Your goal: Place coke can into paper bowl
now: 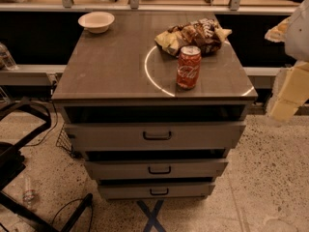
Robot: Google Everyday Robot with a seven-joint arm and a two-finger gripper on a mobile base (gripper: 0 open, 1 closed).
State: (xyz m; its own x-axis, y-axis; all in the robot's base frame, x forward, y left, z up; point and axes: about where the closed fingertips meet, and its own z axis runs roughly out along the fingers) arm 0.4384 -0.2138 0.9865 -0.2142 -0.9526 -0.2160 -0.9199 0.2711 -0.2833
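at frame right, my claw (289,91), open or closed i cannot tell; the bag (193,34) just behind the can (189,66) could foul my grasp.

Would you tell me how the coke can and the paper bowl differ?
The coke can is red and tall; the paper bowl is cream-white, low and wide. The can stands near the front right of the cabinet top; the bowl sits at its back left corner. Both are upright and untouched; the end effector hangs off to the right.
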